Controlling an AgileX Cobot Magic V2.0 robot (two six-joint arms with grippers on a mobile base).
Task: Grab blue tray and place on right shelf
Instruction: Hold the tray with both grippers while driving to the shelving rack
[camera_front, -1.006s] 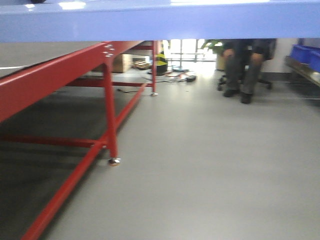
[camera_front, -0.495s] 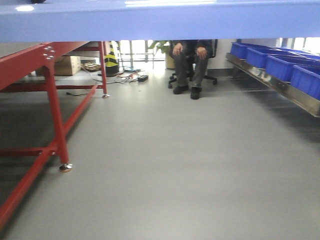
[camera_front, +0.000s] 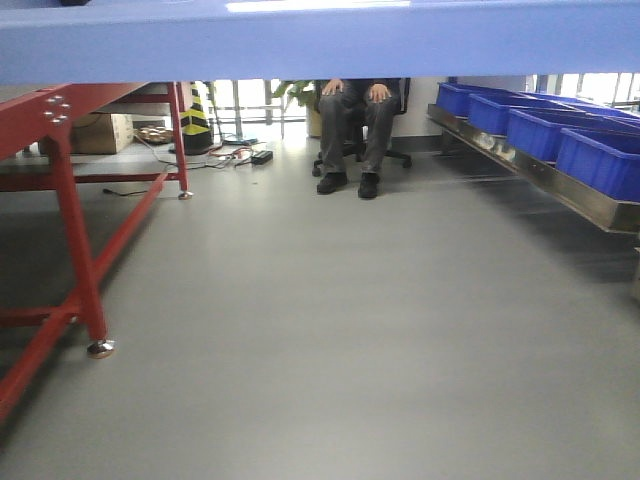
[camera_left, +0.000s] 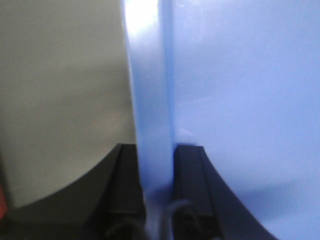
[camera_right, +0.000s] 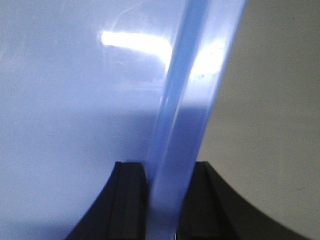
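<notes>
**While both arms hold the tray aloft, the shelf waits on the right**

Since the blue tray (camera_front: 320, 40) spans the whole top edge of the front view, it appears to be off any surface and held in the air above the grey floor (camera_front: 350, 330). In the left wrist view the left fingers (camera_left: 192, 180) are closed on the tray's rim, one finger on each side of the thin pale-blue wall. The right fingers (camera_right: 130, 200) clamp the opposite rim in the same way. Both grips look seated well onto the rim rather than at its very edge.

The grab seems done, and the step in hand is the carry. The right shelf (camera_front: 560, 185) runs along the right edge of the front view, its shiny steel front rail well apart from the tray. Dark blue bins (camera_front: 600, 160) stand in a row on the stretch that shows, and no free spot can be made out from here. The red table frame (camera_front: 70, 220) stands along the left side, and a seated person (camera_front: 355, 130) is at the far end of the room.

The next move likely calls for bringing the tray round to the right and finding a gap beside the bins. It must also be lowered onto the shelf. Both arms would have to move together and keep the tray level, so the thin rim neither twists nor slips before it rests on the shelf.
</notes>
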